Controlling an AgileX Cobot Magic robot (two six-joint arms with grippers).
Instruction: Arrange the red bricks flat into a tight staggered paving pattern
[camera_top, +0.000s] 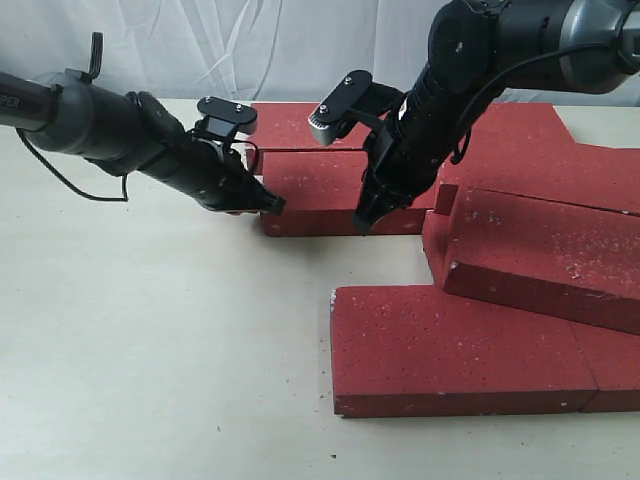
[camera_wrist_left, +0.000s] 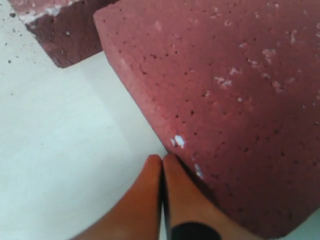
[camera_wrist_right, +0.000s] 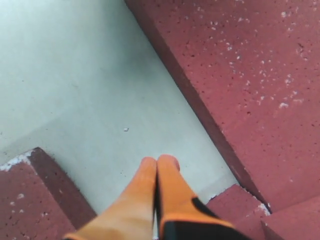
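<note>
The dark-red, rough, rectangular paving bricks lie on the pale table toward its far and right side, and I judge them heavy, stiff and gritty, so with left gripper and right gripper both pinched together, empty, I would push their side faces.

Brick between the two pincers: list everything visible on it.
A flat rectangular dark-red brick, rough, matte and pitted like concrete, with whitish speckles and a white chip by one corner. It lies flat on the pale table, long side facing the camera, another brick close behind. The shut left pincer touches its end nearer the left arm. The shut right pincer hangs at its front, contact unclear.
</note>
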